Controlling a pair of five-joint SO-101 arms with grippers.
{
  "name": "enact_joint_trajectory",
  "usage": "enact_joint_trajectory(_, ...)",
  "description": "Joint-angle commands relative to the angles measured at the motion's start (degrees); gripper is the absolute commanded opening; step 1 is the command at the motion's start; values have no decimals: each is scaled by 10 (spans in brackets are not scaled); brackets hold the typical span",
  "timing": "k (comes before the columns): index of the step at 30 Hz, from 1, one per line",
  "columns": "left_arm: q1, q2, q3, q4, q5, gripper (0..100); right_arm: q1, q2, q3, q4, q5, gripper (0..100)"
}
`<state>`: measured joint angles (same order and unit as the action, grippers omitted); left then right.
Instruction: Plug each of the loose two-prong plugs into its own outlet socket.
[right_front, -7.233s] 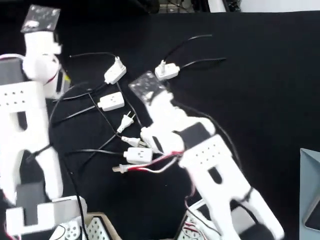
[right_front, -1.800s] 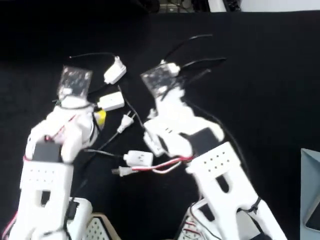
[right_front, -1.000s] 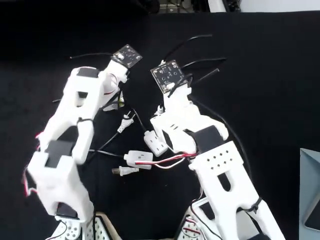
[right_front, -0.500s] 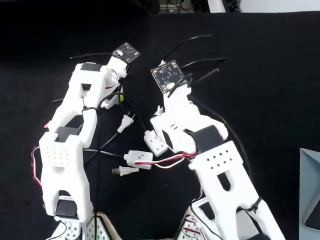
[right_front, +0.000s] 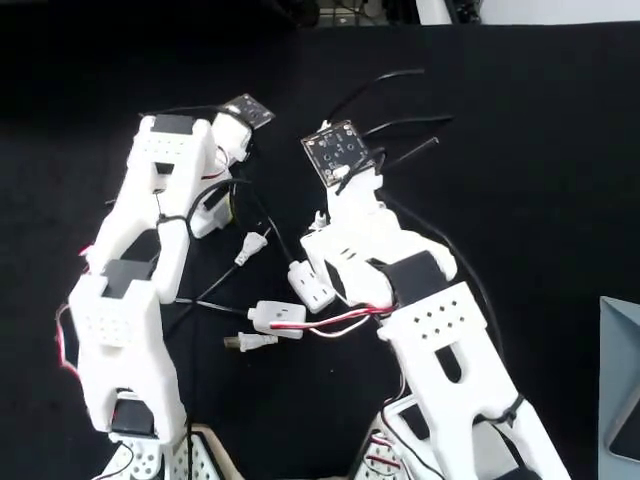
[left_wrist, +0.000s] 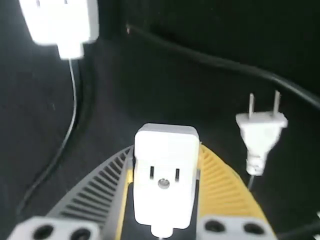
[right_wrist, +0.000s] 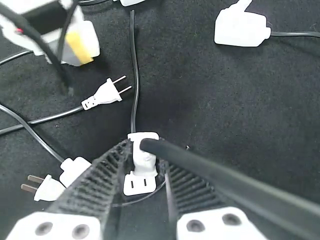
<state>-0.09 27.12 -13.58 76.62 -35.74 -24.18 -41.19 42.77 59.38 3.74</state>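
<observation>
My left gripper (left_wrist: 166, 150) is shut on a white outlet socket (left_wrist: 165, 190) whose slots face the camera; in the high view it sits at the back left (right_front: 215, 205). A loose two-prong plug (left_wrist: 261, 127) lies just beside it, prongs pointing away (right_front: 255, 243). My right gripper (right_wrist: 142, 155) is shut on a white plug (right_wrist: 139, 182) with a black cable, above a second white socket near the table's middle (right_front: 310, 285). The same loose plug (right_wrist: 102, 95) lies between the two grippers. Another plug (right_wrist: 42, 185) lies close to a third socket (right_front: 277, 316).
A white socket with a plug in it (right_wrist: 242, 27) lies beyond the right gripper. Another white adapter (left_wrist: 62, 22) lies ahead of the left gripper. Black cables (right_front: 390, 78) cross the dark cloth. A grey box (right_front: 620, 380) stands at the right edge.
The left arm swung in from the far left, came down over the back-left socket and closed on it. The right arm has kept still with its plug for the last second.
</observation>
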Motion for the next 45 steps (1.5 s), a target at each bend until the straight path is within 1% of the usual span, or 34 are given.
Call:
enact_joint_trajectory(1,7,-78,58,9,12,36,5,-9,-3,-10,2,12)
enact_joint_trajectory(4,19,-125,129,9,12,45,5,-9,0,-9,2,12)
enact_joint_trajectory(5,20,-140,146,9,13,63,5,-9,2,-10,2,12)
enact_joint_trajectory(7,15,-165,167,4,23,144,4,-9,6,-17,1,12)
enact_joint_trajectory(9,1,-185,176,-4,61,236,4,-9,11,-21,2,12)
enact_joint_trajectory(10,-6,-193,177,-9,74,272,4,-9,13,-21,2,12)
enact_joint_trajectory(11,-12,-203,179,-12,79,284,4,-9,14,-21,2,12)
enact_joint_trajectory(13,-22,-219,180,-12,69,279,4,-9,14,-21,2,12)
enact_joint_trajectory(17,-25,-262,181,26,60,266,4,-9,15,-21,2,12)
enact_joint_trajectory(19,-23,-276,199,33,60,266,4,-9,15,-21,2,12)
enact_joint_trajectory(22,-11,-280,252,-7,60,266,4,-9,15,-21,2,12)
enact_joint_trajectory(27,1,-280,369,-129,61,266,4,-9,15,-21,2,12)
enact_joint_trajectory(31,7,-282,415,-178,62,266,4,-9,15,-21,2,12)
enact_joint_trajectory(35,7,-280,422,-192,62,263,4,-9,15,-21,2,12)
enact_joint_trajectory(39,8,-287,409,-190,62,216,4,-9,15,-21,2,12)
enact_joint_trajectory(45,11,-280,408,-190,62,214,4,-9,15,-21,2,12)
